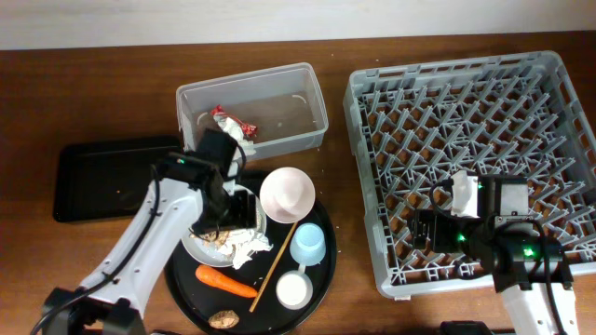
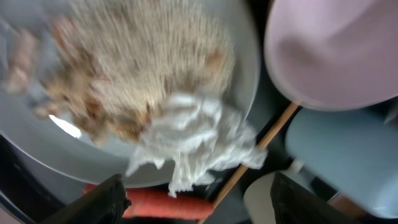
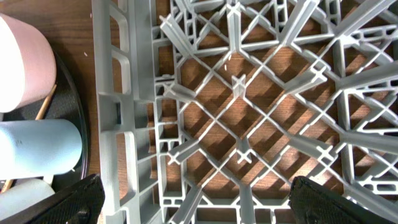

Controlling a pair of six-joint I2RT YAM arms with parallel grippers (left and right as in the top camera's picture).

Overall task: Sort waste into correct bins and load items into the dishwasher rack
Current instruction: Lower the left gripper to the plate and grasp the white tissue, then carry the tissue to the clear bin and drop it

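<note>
**A:** Left gripper (image 2: 206, 200), state?

**B:** Fingers (image 2: 107, 200) spread wide, nothing clamped. The crumpled white napkin (image 2: 193, 140) lies just ahead of the gap and roughly centred on it, on the near rim of the pale plate (image 2: 247, 68). The food scraps (image 2: 137, 62) are farther ahead on the same plate (wrist view is blurred, so I cannot tell whether the tips touch anything).

**A:** Around it?

**B:** The carrot (image 2: 165, 204) lies just beside the plate. The wooden stick (image 2: 273, 130) slants off to the right of the napkin. The pink bowl (image 2: 336, 50) is ahead-right, and the light blue cup (image 2: 339, 149) is to the right.

**A:** Right gripper (image 3: 208, 202)?

**B:** Fingers apart, empty, over the grid floor of the dishwasher rack (image 3: 236, 93), near its left wall. Bowl and cup stand past that wall, to the gripper's left.

**A:** Bins?

**B:** Overhead, the clear tub (image 1: 298, 116) sits beyond the left gripper, with the red wrapper (image 1: 226, 117) inside. The shallow black tray (image 1: 98, 177) is off to its left.
</note>
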